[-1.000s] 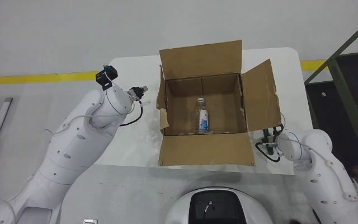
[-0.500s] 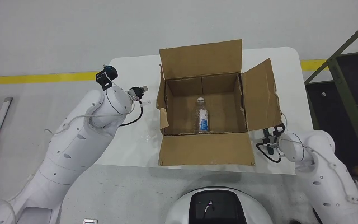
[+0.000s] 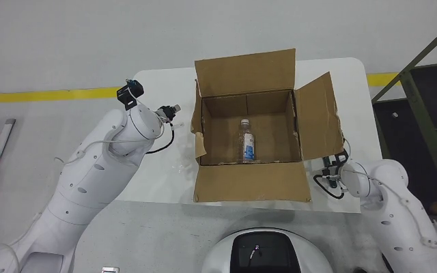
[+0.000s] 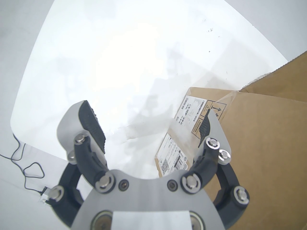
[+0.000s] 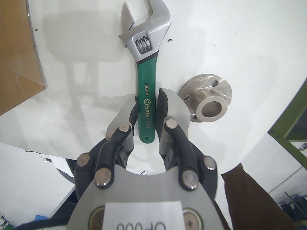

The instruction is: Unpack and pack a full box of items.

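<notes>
An open cardboard box [image 3: 246, 72] stands in the middle of the white table [image 3: 160, 85], all its flaps folded outward. A clear plastic bottle [image 3: 246, 140] lies on the box floor. My left gripper [image 3: 174, 111] is just outside the box's left wall [image 4: 263, 132], open [image 4: 147, 118] and holding nothing above bare tabletop. At the near right corner of the box sits my right gripper [image 3: 332, 166]. It is closing [image 5: 146, 101] on the green handle of an adjustable wrench [image 5: 145, 72], whose steel head points away along the table.
A round metal flange [image 5: 206, 96] with bolt holes rests on the table close beside the right gripper's fingers. The box's right flap [image 5: 14, 48] hangs over the table near the wrench. A green metal frame [image 3: 410, 75] stands off the table's right edge.
The right arm has shifted slightly away from the box's near right corner. The left arm, box and bottle have stayed put.
</notes>
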